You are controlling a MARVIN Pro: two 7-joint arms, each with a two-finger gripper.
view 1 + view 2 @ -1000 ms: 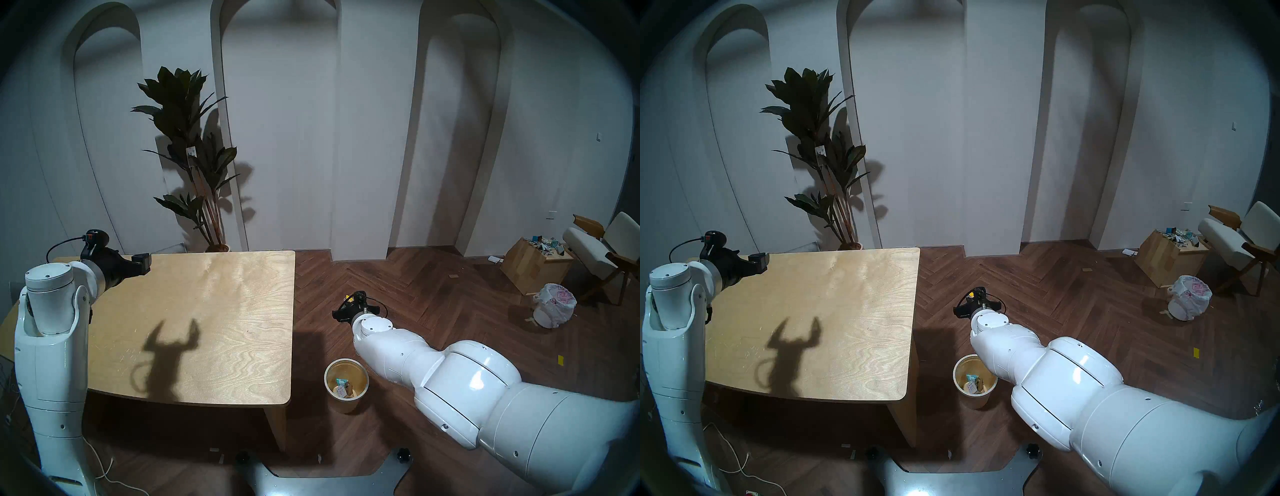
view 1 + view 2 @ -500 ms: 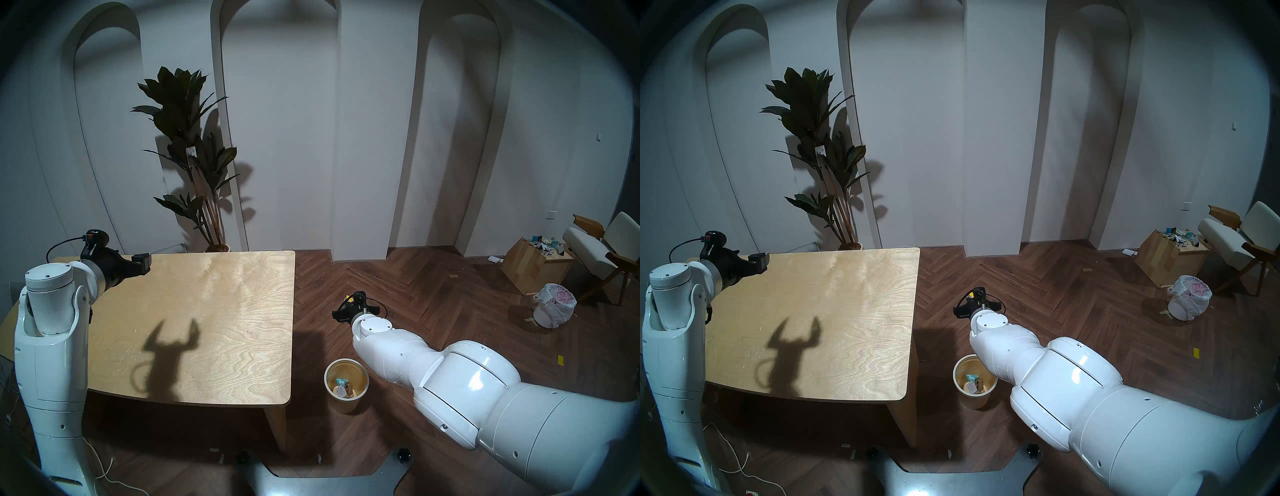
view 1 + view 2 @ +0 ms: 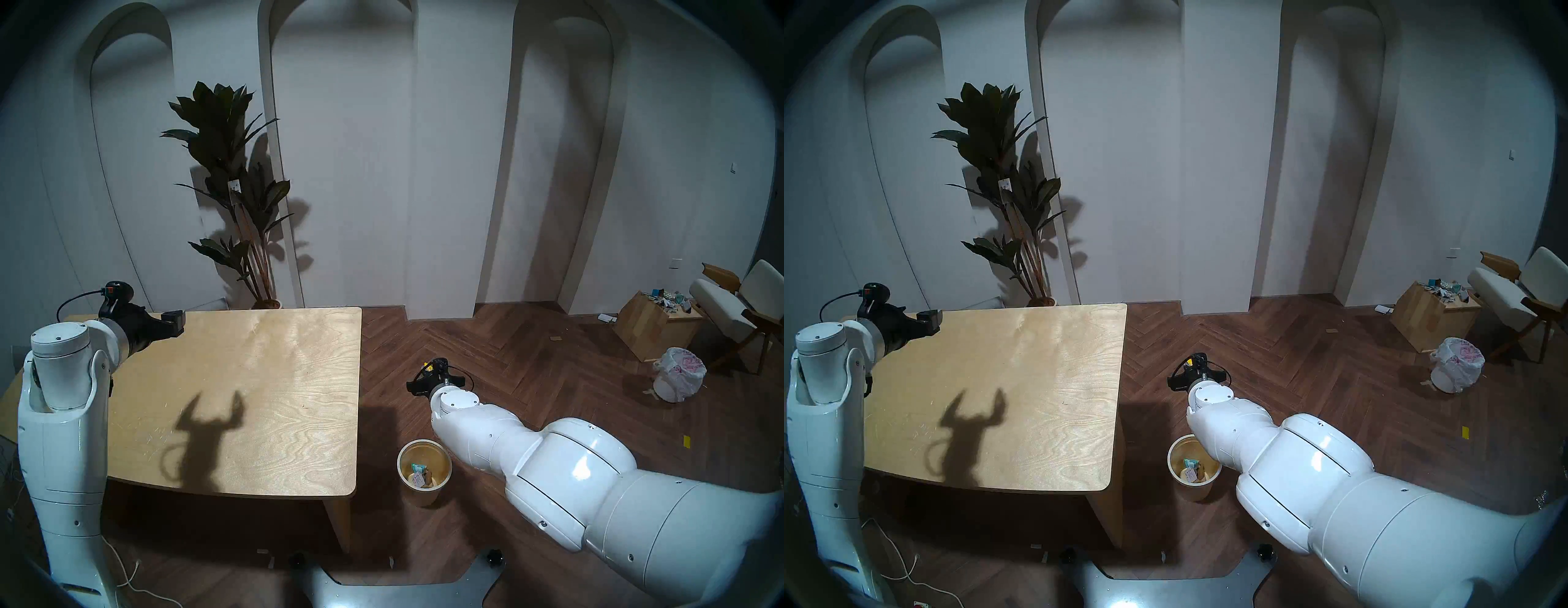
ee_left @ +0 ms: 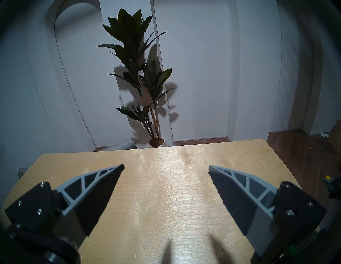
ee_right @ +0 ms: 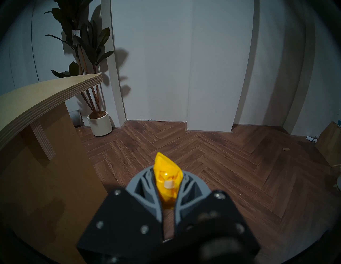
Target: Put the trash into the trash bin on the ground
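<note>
My right gripper [image 5: 168,171] is shut on a yellow paper lump [image 5: 167,181], whose tip pokes out past the grey fingers. In the head view that gripper [image 3: 426,373] hangs low over the wood floor, beyond the cream trash bin [image 3: 424,496] and right of the table. The bin stands on the floor under my right forearm. It holds a teal-and-white wrapper [image 3: 418,468] and other scraps. My left gripper [image 4: 166,168] is open and empty above the far left part of the table, and it also shows in the head view [image 3: 174,322].
The bare wooden table [image 3: 254,382] fills the left. A potted plant [image 3: 237,191] stands behind it. At the far right are a wooden box [image 3: 655,327] of scraps, a white bin with a printed bag [image 3: 679,378] and a chair [image 3: 738,305].
My right arm has hardly moved, with the yellow lump still held. The left arm has not moved.
</note>
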